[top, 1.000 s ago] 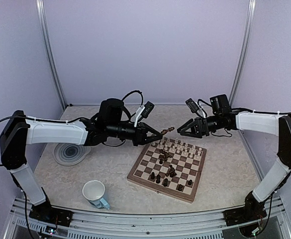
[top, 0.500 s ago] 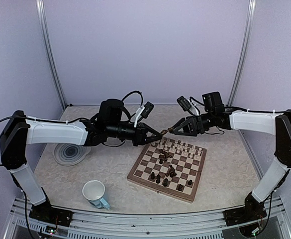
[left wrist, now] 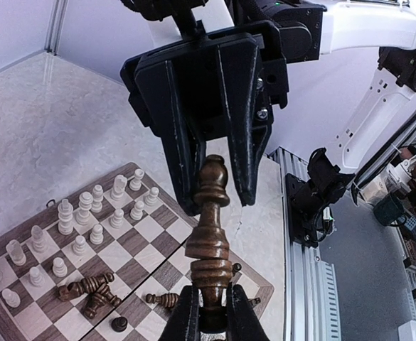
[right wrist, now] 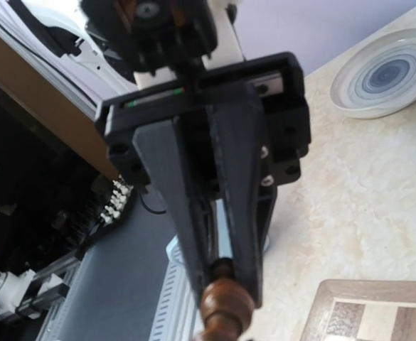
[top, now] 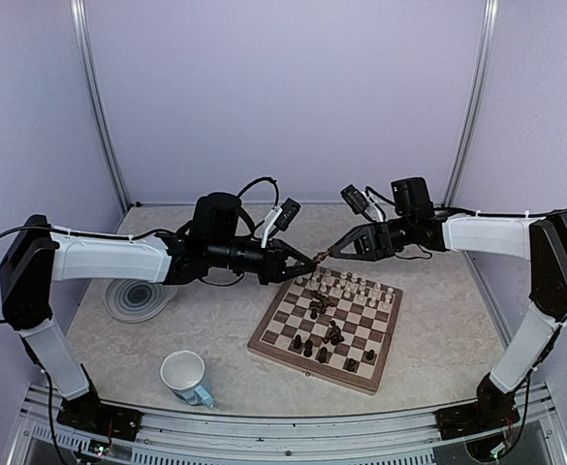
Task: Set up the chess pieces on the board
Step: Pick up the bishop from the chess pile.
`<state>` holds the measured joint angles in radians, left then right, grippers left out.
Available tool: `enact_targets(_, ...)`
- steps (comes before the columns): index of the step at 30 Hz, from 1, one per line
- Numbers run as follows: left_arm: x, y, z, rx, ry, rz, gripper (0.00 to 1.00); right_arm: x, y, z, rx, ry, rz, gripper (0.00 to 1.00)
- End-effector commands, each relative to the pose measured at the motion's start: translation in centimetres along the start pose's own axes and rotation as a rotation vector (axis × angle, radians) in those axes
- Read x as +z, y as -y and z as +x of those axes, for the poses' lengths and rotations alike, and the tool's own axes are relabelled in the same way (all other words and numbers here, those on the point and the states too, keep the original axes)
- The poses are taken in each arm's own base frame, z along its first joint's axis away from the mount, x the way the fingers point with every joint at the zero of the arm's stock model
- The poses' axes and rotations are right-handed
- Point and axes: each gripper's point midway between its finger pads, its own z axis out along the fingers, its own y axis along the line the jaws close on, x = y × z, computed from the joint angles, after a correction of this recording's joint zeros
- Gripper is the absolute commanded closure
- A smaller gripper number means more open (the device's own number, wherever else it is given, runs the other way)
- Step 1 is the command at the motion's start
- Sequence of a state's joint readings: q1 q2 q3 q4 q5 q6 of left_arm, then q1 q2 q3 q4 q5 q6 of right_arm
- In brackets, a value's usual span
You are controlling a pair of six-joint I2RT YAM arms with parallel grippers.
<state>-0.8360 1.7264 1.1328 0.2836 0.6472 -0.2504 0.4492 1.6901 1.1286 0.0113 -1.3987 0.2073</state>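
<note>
Above the board's [top: 311,368] 11 o'clock corner, top view: the left gripper [top: 305,260] is clamped on the base of a dark brown chess piece [left wrist: 209,234], which is held out level toward 3 o'clock. Opposite it, the right gripper [top: 333,254] has its jaws closing, straddling the piece's head; contact not resolvable. On the board, cream pieces [top: 351,288] stand in two rows along the 12 o'clock edge. Mid-board, other dark pieces [top: 322,308], several on their sides. Off the board: grey plate [top: 138,300] at 9 o'clock, mug [top: 184,376] at 7 o'clock.

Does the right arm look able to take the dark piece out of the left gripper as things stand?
Probably yes: the right gripper is closing on the top of the dark piece, the left gripper pinches only its base, and nothing lies between.
</note>
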Motion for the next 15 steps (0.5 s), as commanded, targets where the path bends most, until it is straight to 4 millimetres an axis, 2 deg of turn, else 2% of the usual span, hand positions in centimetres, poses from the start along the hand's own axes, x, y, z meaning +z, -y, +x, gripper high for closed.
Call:
enact_targets(1, 0.3, -0.1, 0.1, -0.002, -0.002, 0.007, 0.94, 0.3, 0.2, -0.9, -0.027, 0.004, -0.002, 0.82)
enact_targets(5, 0.4, -0.1, 0.2, 0.0, -0.007, 0.006, 0.94, 0.4, 0.7, -1.1, -0.043, 0.005, 0.021, 0.9)
enact_targets(10, 0.4, -0.4, 0.4, -0.002, -0.015, -0.003, 0.94, 0.1, 1.5, -1.7, -0.12, -0.022, 0.12, 0.95)
enact_targets(15, 0.2, -0.8, 0.7, -0.009, -0.022, -0.013, 0.94, -1.4, 1.5, -2.5, -0.224, -0.054, 0.236, 0.96)
